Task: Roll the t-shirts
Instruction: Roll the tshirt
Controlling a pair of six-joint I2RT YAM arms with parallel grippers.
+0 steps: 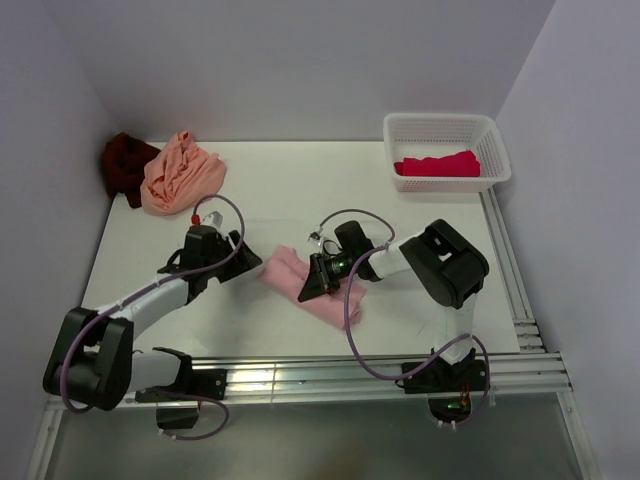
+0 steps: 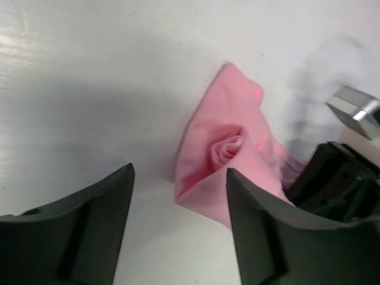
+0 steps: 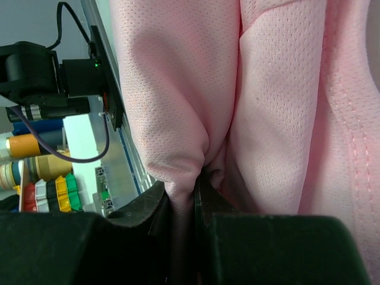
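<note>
The light pink t-shirt (image 1: 300,282) lies as a roll in the middle of the table, slanting from upper left to lower right. In the left wrist view its spiral end (image 2: 228,148) faces the camera. My left gripper (image 1: 247,262) (image 2: 179,173) stands open at that left end, its fingers holding nothing. My right gripper (image 1: 318,280) (image 3: 196,185) is shut on a pinched fold of the pink cloth (image 3: 178,101) at the roll's middle. Further t-shirts: peach-orange (image 1: 180,172) and dark maroon (image 1: 124,165) heaped at the back left, crimson-pink (image 1: 437,164) in the basket.
A white lattice basket (image 1: 445,128) stands at the back right. An aluminium rail (image 1: 330,378) runs along the table's near edge. White walls close in the table on the left, back and right. The right arm's black body (image 2: 338,184) shows close beside the roll.
</note>
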